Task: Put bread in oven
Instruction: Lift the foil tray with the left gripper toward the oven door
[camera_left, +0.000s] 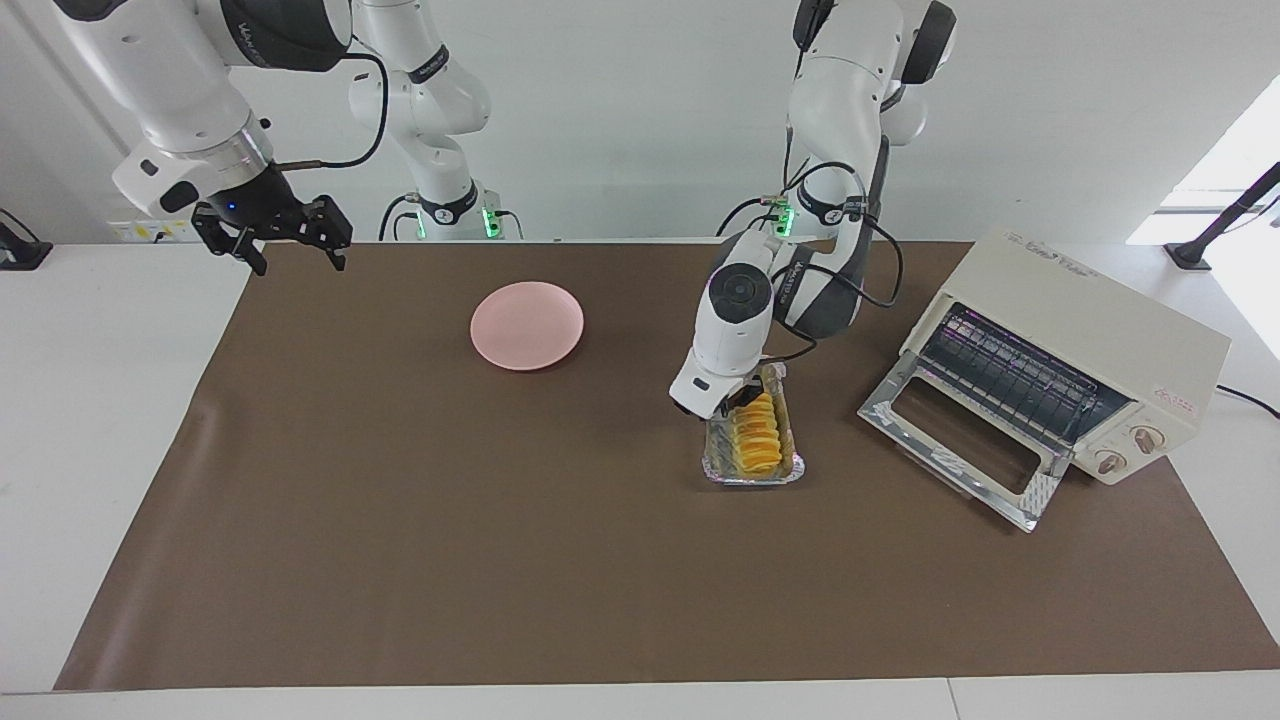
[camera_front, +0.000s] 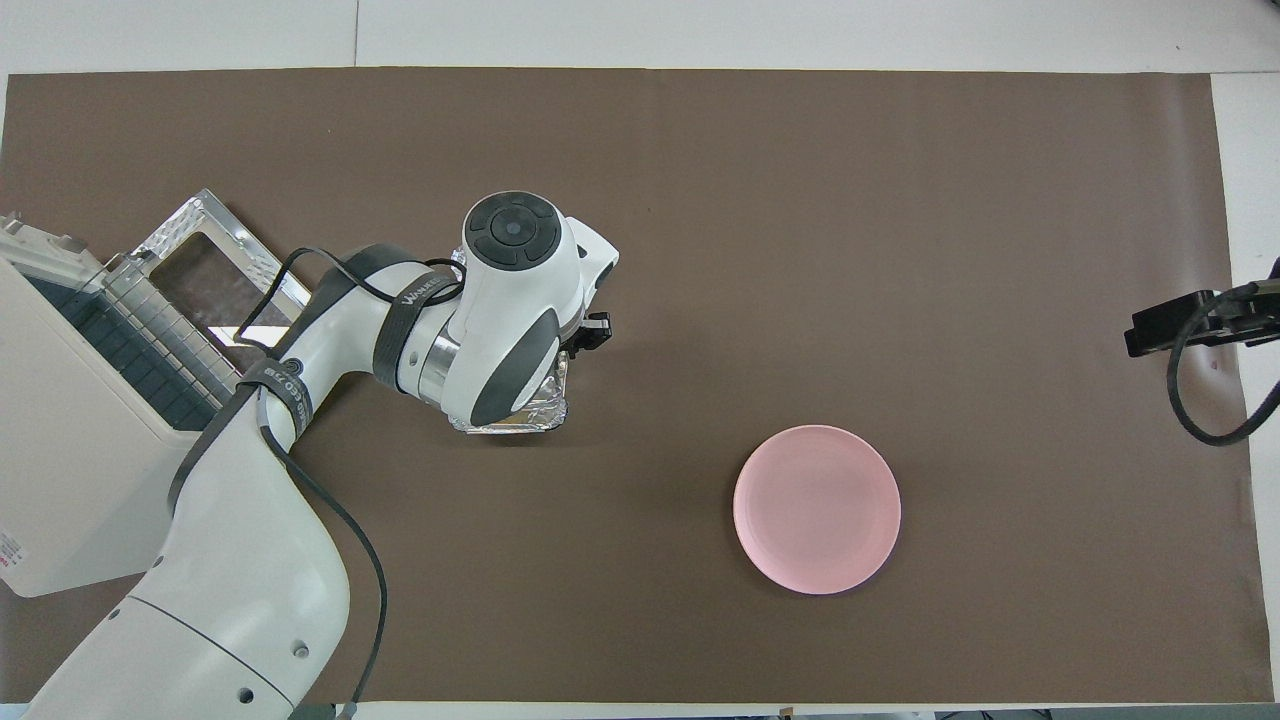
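The bread (camera_left: 757, 442), a ridged golden-yellow loaf, lies in a crinkled foil tray (camera_left: 752, 472) on the brown mat, beside the oven's door. My left gripper (camera_left: 745, 408) is down at the tray, closing on its rim by the end of the bread that is nearer to the robots. From overhead the left arm's wrist hides the bread, and only a corner of the foil tray (camera_front: 515, 420) shows. The cream oven (camera_left: 1075, 345) stands at the left arm's end of the table with its glass door (camera_left: 960, 440) dropped open and the wire rack showing. My right gripper (camera_left: 280, 235) waits open in the air over the mat's edge at the right arm's end.
A round pink plate (camera_left: 527, 325) sits on the mat, toward the right arm's end and nearer to the robots than the tray. The oven (camera_front: 60, 430) and its open door (camera_front: 210, 270) lie close beside the left arm's elbow. The brown mat (camera_left: 450, 540) covers most of the table.
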